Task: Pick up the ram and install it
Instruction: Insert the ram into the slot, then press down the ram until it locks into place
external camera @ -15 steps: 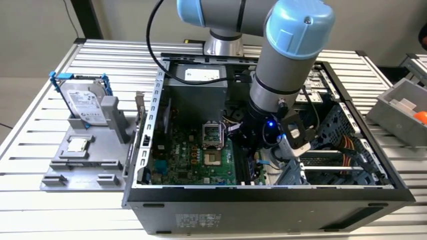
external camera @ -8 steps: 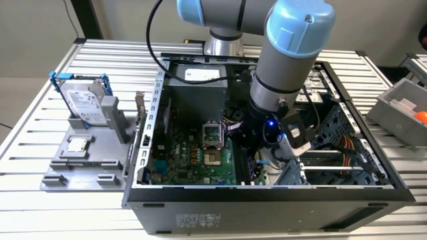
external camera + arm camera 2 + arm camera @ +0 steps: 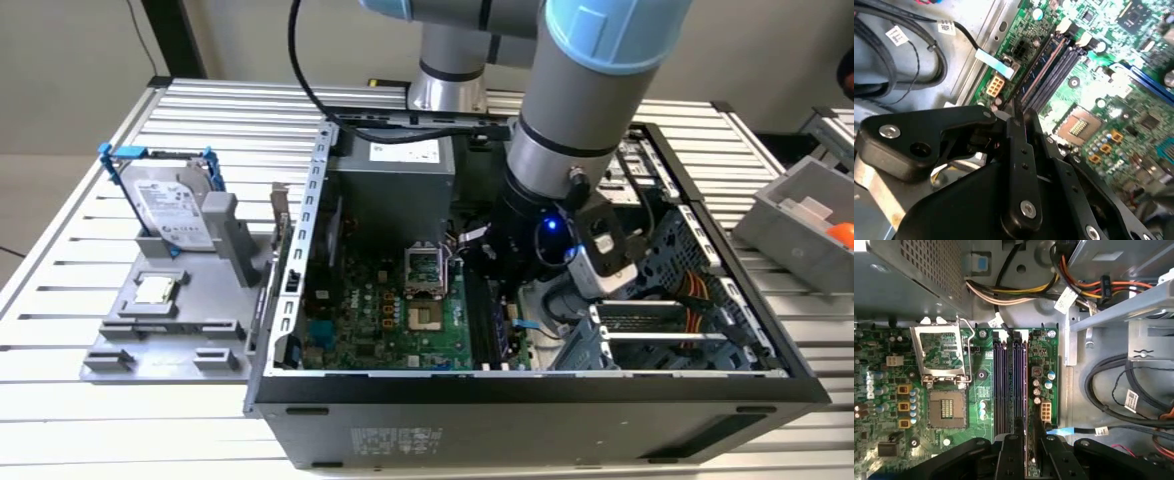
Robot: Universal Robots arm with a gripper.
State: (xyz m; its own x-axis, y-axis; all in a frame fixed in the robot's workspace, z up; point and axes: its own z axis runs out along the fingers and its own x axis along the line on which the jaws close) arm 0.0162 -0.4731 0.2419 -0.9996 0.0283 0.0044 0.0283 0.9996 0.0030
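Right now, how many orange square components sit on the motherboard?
3, in a row beside the CPU socket: one orange component, a second, a third. Others may be hidden.

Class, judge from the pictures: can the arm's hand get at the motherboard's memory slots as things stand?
Probably yes. The hand is inside the open case, right over the memory slots, apparently shut on the ram. No cable or bracket crosses the slots.

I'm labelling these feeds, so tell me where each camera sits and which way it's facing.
Exterior view: off the arm, above, looking down into the open computer case; the arm shows.
First wrist view: on the arm, looking at the motherboard and memory slots; the gripper shows.
Second wrist view: on the arm, slanted across the same board; gripper shows.
Both wrist views share the slots.
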